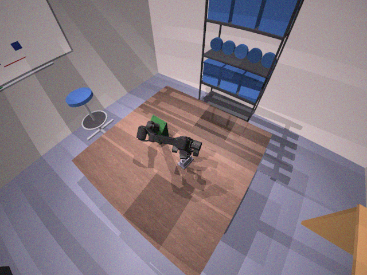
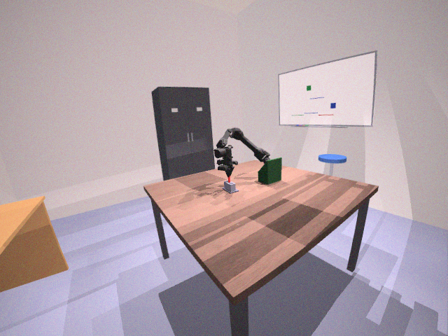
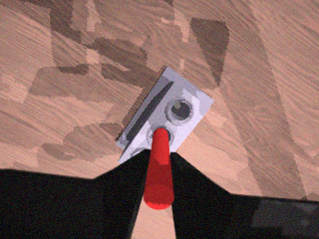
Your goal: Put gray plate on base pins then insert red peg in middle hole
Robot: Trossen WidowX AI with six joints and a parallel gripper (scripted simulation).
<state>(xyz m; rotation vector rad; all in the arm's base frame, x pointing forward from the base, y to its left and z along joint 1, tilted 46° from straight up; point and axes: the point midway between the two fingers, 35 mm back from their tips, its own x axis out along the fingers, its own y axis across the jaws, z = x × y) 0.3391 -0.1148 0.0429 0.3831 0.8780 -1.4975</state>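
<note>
Top view, tabletop: a wooden tabletop [image 1: 207, 204] [image 2: 285, 220] [image 3: 269, 90] with brown planks and patchy shadows, on a pale bluish floor.
Top view, room: a blue round-seated stool [image 1: 79, 97] [image 2: 332, 158] and a dark-framed shelf rack [image 1: 244, 63] with blue bins and discs.
Top view, arm: black and jointed, beside a green block [image 1: 159, 121] [image 2: 274, 170]; the gray plate and base [image 1: 187, 164] [image 2: 229, 186] [image 3: 191, 112] lie below the tool.
Exterior view, room: a dark two-door cabinet [image 2: 186, 126], a whiteboard [image 2: 325, 90] and an angular orange piece [image 2: 26, 231].
Exterior view, tool: pointing down, the tool [image 2: 229, 176] [image 3: 159, 156] has the red peg [image 2: 229, 179] [image 3: 159, 171] upright at the plate's top.
Wrist view, tool: black fingers narrowly apart, clenched on the smooth, round red peg.
Wrist view, peg: its far end is at the middle hole; how deep it sits, I cannot tell.
Wrist view, plate: pale gray, straight-edged, with a round ringed opening beyond the peg.
</note>
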